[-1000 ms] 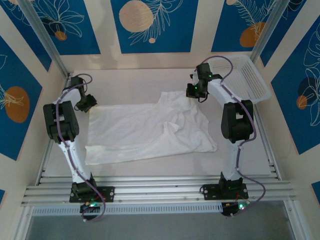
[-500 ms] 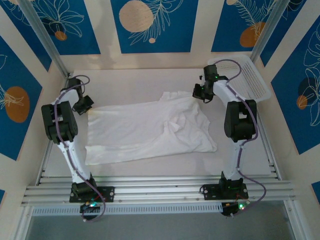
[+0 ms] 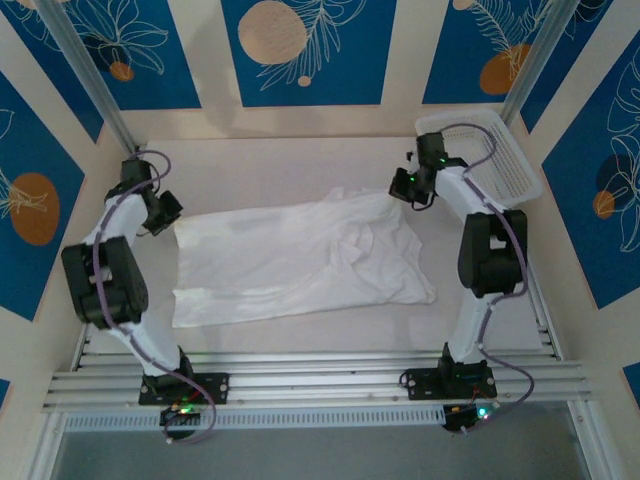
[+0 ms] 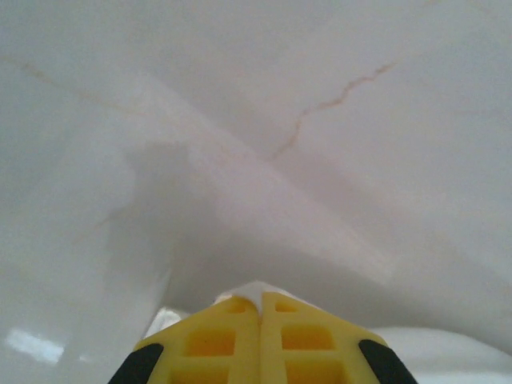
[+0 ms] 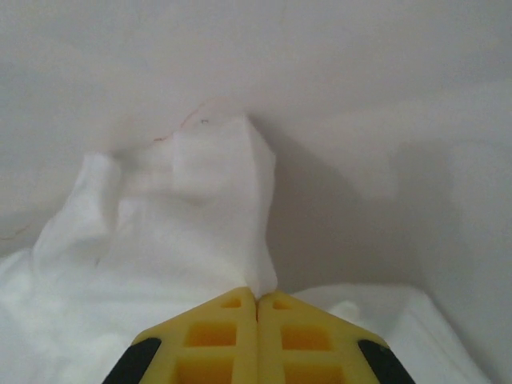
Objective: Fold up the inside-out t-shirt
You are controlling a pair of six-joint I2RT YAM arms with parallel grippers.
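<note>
White t-shirt [image 3: 290,260] spread across the middle of our table [image 3: 280,165], rumpled on its right half, our left gripper [image 4: 260,304] pinched shut on its far-left corner, our right gripper [image 5: 257,298] clamped on its far-right edge, mesh basket [image 3: 505,160] beyond.

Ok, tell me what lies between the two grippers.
In the top view, the white t-shirt spans from left gripper to right gripper, each pinching an edge.

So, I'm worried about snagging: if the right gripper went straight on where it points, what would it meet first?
The t-shirt itself: the right gripper is shut on a fold bunched just ahead of its tips. Beyond looks like bare table, though depth is unclear.
</note>
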